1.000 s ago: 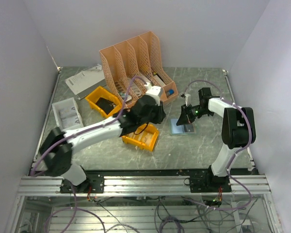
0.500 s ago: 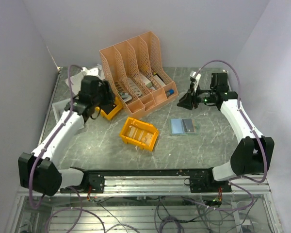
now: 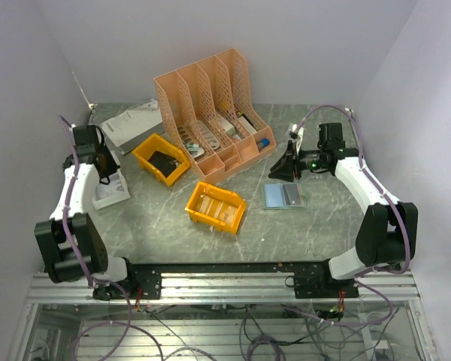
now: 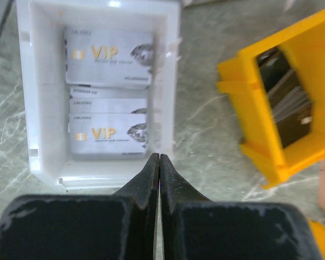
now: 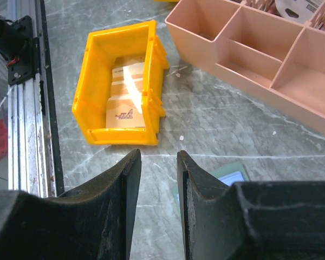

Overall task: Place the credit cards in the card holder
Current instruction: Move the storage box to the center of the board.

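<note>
We are holding the left claw (image 4: 160, 158) clenched on nothing over the white tray's (image 4: 170, 81) near wall, well to the left of the peach rack (image 3: 210, 105). We are judging it must open, then pinch one of the credit cards (image 4: 108, 50) by an edge. The right claw (image 5: 158, 157) is hanging part-open and empty near the card holder (image 3: 284, 195), which is lying open in front of the rack's right end. How many cards are overlapping, we cannot tell.

Tray: white plastic tray (image 3: 98, 197) at left edge of grey marbled table (image 3: 316, 233); pale VIP credit cards (image 4: 108, 51) overlapping inside.
Bins: yellow plastic bin (image 3: 146, 167) right of tray; second yellow bin (image 3: 209, 222) mid-table, tan cards (image 5: 124, 103) inside.
Organiser: peach mesh file organiser (image 3: 210, 113) behind both bins.
Holder: flat open card holder (image 3: 284, 195) right of second bin, apart.
</note>
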Controlling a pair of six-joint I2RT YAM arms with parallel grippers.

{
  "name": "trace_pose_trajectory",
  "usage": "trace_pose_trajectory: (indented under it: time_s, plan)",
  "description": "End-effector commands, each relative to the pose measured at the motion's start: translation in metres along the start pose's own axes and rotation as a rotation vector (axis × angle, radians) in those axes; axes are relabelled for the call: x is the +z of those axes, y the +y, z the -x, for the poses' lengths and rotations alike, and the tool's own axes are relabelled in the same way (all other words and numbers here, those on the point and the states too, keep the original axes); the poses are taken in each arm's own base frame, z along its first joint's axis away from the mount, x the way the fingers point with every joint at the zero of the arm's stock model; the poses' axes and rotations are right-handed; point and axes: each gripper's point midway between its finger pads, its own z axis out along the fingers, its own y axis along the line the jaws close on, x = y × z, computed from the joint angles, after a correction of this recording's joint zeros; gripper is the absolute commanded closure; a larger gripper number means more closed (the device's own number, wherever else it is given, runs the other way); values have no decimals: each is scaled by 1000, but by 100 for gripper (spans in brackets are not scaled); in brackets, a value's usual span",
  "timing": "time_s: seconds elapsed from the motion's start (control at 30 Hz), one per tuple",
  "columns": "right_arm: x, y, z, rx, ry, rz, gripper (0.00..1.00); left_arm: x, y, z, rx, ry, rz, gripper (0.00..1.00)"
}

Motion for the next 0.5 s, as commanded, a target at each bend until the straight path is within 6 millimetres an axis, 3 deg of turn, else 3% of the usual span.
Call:
trace_pose_trajectory:
  time_s: [0.0,0.13,0.3,0.47]
  plan:
    - [1,5,1,-10,-19,37,67,23,36,-34,38,121,116,93]
    - [0,5,1,-8,-10,41,67,37,50,-37,12,151,140,93]
    - [-1,5,1,-3,-12,46,67,64,46,-56,5,264,100,93]
    - [0,5,-1,7,-6,53,68,70,41,-76,-2,346,60,93]
